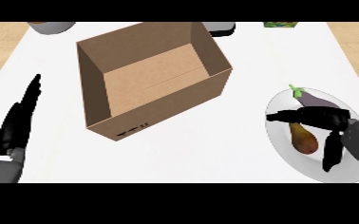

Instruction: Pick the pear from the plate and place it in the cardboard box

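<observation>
A brown pear (pixel 303 139) lies on a glass plate (pixel 284 152) at the right, next to a purple eggplant (pixel 313 99) with a green stem. My right hand (pixel 328 119) hovers over the plate, fingers stretched left above the pear's neck and thumb hanging down to the pear's right; it holds nothing. The open cardboard box (pixel 151 78) stands left of centre with nothing inside. My left hand (pixel 20 121) rests open at the left edge, fingers up.
A grey bowl (pixel 52 26) shows at the far left of the counter's back edge. A dark object (pixel 221 28) sits behind the box, and a green item (pixel 280 24) lies at the back right.
</observation>
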